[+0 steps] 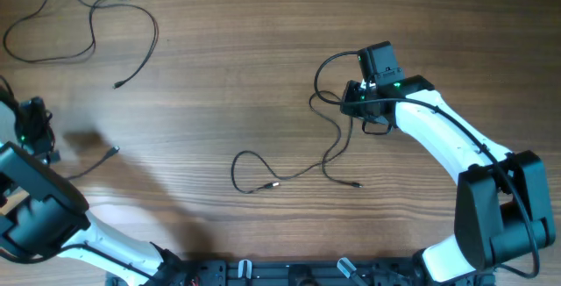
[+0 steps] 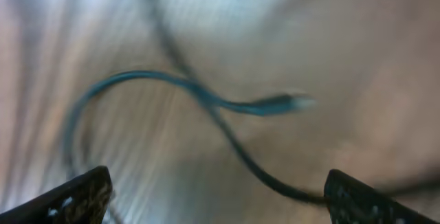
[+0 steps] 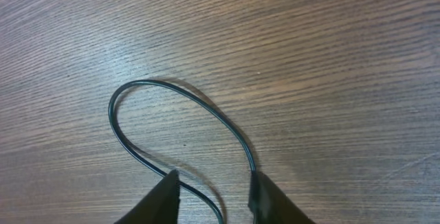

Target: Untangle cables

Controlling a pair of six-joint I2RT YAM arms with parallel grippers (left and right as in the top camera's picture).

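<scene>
Looking down from overhead, we see black cables spread over the wooden table (image 1: pixel 263 23). One looped cable (image 1: pixel 92 23) lies at the far left, well apart from the rest. A short cable (image 1: pixel 96 159) ends in a plug just beside the left gripper (image 1: pixel 35 126). The left wrist view is blurred, but there the left gripper (image 2: pixel 220 203) stands wide open with nothing clamped. The tangled strands (image 1: pixel 289 174) lie mid-table and run up to the right gripper (image 1: pixel 361 100). In its wrist view the right gripper (image 3: pixel 216 200) is partly open, and a cable loop (image 3: pixel 137 90) passes loosely between its fingers (image 3: pixel 271 203), one strand touching.
</scene>
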